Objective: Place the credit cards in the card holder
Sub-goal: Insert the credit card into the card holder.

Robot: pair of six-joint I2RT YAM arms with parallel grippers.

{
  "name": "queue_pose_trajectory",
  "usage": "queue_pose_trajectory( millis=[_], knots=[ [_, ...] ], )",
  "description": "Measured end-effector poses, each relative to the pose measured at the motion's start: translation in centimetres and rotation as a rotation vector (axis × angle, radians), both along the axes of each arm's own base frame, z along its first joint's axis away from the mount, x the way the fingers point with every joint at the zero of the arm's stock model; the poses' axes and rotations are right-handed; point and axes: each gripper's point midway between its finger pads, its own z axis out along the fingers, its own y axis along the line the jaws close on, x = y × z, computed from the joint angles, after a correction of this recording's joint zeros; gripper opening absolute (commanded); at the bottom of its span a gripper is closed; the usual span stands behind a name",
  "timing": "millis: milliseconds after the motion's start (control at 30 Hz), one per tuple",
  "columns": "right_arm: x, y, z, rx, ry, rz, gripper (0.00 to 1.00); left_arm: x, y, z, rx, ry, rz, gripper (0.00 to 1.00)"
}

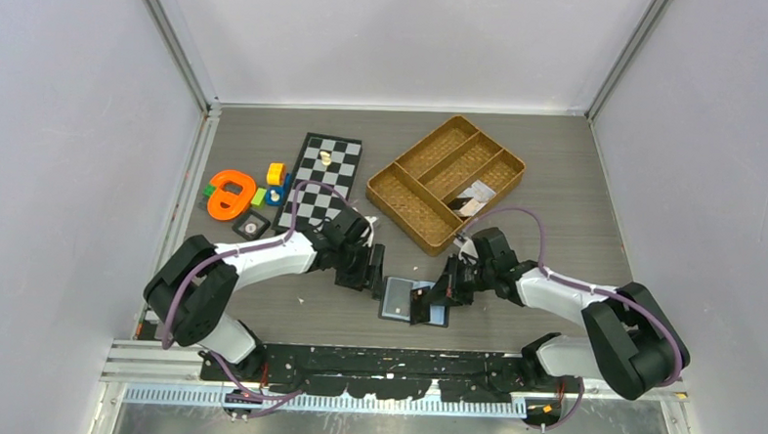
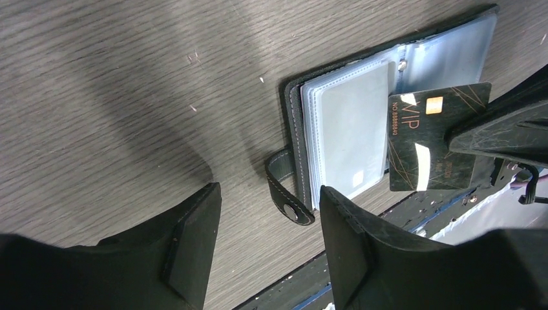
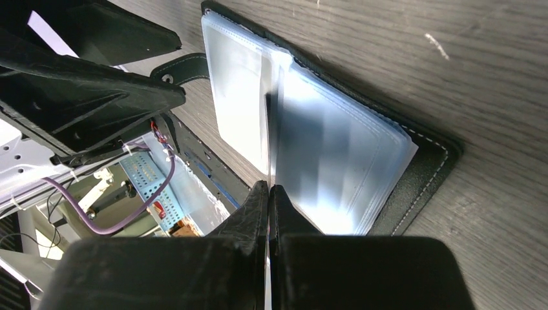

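The card holder point(image 1: 396, 298) lies open near the table's front edge, its clear bluish sleeves point(image 2: 349, 123) facing up and its snap strap point(image 2: 287, 194) sticking out. My right gripper point(image 3: 269, 187) is shut on a black credit card point(image 2: 430, 139) with gold "VIP" print. It holds the card on edge over the holder's sleeves point(image 3: 336, 155), near the middle fold. My left gripper point(image 2: 268, 239) is open with nothing between its fingers, just left of the holder beside the strap. More credit cards point(image 1: 476, 197), whitish and dark, lie in the brown tray.
A brown woven divided tray point(image 1: 431, 175) stands at the back right. A black-and-white chessboard point(image 1: 320, 180) and coloured toys point(image 1: 234, 193) lie at the back left. The black base rail point(image 1: 384, 359) runs just in front of the holder.
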Motion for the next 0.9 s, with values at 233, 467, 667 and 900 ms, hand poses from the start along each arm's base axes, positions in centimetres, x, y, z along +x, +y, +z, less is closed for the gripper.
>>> queue_pose_trajectory(
  millis=[233, 467, 667, 900],
  knots=[
    [0.4, 0.2, -0.2, 0.009, -0.014, -0.001, 0.01, -0.3, 0.0, -0.7, 0.016, 0.018, -0.005, 0.45],
    [0.6, 0.4, -0.6, 0.014, -0.017, 0.000, 0.01, -0.2, 0.0, -1.2, 0.029, 0.029, -0.007, 0.27],
    [0.8, 0.5, -0.7, 0.020, -0.029, 0.000, 0.01, -0.2, 0.0, -1.6, 0.036, 0.040, -0.008, 0.11],
    [0.9, 0.5, -0.9, 0.019, -0.036, -0.002, 0.01, -0.1, -0.1, -1.7, 0.044, 0.043, -0.010, 0.00]
  ],
)
